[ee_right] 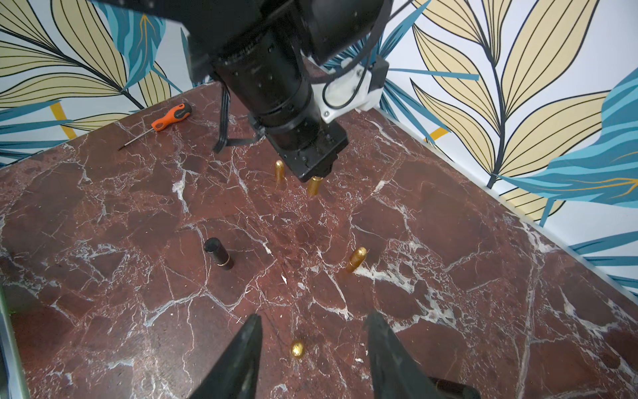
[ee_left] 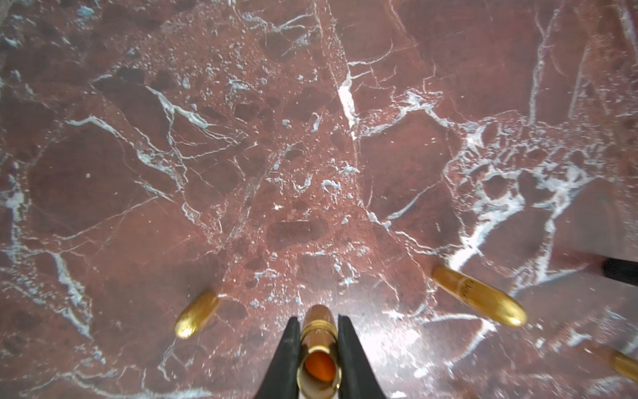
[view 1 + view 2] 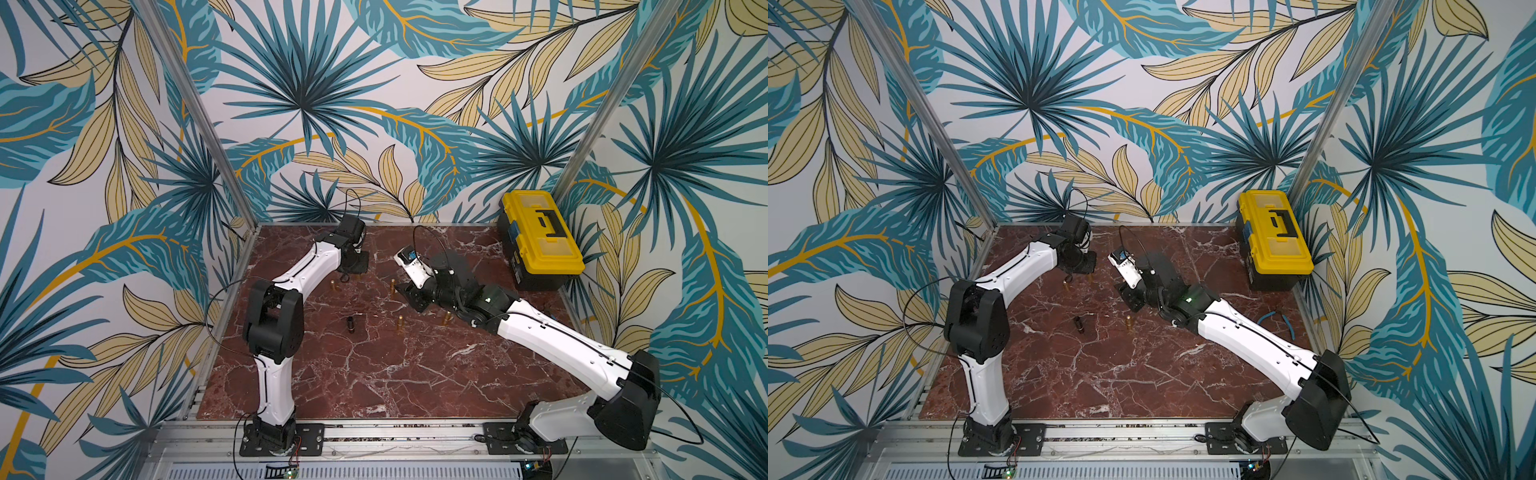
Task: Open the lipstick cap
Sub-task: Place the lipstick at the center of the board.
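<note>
Maybe the left hand (image 2: 317,317), clamped on the lipstick (image 2: 318,340), swings and tips a gold neighbour (image 2: 196,314); the right hand (image 1: 314,316) is spread apart.

Gold bullet-shaped lipstick tubes (image 3: 400,324) and a black cylindrical tube (image 3: 351,324) stud mid-table; near red-marble tabletop (image 3: 374,382) wide open.

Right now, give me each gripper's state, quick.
Left gripper: shut on the gold lipstick tube, its open end showing orange.
Right gripper: open, jaws apart, holding nothing.
</note>
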Controlling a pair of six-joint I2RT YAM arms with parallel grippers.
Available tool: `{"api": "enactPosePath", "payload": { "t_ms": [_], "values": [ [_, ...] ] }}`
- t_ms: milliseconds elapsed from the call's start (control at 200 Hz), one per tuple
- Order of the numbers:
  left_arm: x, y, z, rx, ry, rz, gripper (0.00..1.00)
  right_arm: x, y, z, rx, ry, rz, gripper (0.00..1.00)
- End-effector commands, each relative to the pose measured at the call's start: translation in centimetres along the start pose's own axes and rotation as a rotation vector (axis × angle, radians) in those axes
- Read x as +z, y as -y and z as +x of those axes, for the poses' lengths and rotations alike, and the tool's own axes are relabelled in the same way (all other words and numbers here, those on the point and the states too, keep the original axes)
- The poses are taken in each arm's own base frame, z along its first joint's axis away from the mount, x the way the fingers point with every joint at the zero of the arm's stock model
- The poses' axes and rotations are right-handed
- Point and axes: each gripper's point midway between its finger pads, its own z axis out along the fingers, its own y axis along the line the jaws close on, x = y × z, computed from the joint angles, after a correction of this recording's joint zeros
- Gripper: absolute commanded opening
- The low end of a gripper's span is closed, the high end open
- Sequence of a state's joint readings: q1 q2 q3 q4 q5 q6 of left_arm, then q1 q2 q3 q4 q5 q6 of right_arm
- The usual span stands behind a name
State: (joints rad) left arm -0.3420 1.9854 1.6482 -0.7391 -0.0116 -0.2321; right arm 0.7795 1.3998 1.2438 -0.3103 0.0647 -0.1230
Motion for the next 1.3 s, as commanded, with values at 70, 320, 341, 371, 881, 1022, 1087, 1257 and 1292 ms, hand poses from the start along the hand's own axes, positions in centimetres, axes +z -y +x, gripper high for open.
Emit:
{"api": "enactPosePath", "payload": {
  "t_ms": [70,320,341,371,881,1022,1087,1257,1292],
  "values": [
    [1.2,0.3,-0.4,0.032,0.077,-0.015,0.04,0.2,0.1,1.0,0.009,-0.018,0.014,0.51],
    [2.1,0.3,0.8,0.034,0.07,-0.014,0.04,0.4,0.0,0.9,0.006,-0.015,0.009,0.51],
    [2.2,0.3,0.8,0.034,0.068,-0.013,0.04,0.5,0.0,0.9,0.006,-0.016,0.008,0.51],
    [2.2,0.3,0.9,0.033,0.066,-0.015,0.04,0.5,-0.1,1.1,0.006,-0.02,0.006,0.51],
    [3.4,0.0,2.5,0.051,0.062,-0.011,0.08,0.7,0.0,1.3,0.0,-0.028,0.01,0.51],
    [3.3,0.0,3.0,0.052,0.059,-0.01,0.12,0.7,0.0,1.2,-0.001,-0.028,0.01,0.51],
    [3.2,-0.1,3.1,0.054,0.06,-0.009,0.12,0.8,-0.1,1.3,-0.004,-0.031,0.008,0.51],
    [3.1,0.0,3.1,0.059,0.06,-0.004,0.16,0.9,0.0,1.2,-0.005,-0.032,0.011,0.51],
    [3.2,0.0,3.2,0.059,0.058,-0.003,0.16,0.9,0.0,1.2,-0.004,-0.033,0.011,0.51]
  ]
}}
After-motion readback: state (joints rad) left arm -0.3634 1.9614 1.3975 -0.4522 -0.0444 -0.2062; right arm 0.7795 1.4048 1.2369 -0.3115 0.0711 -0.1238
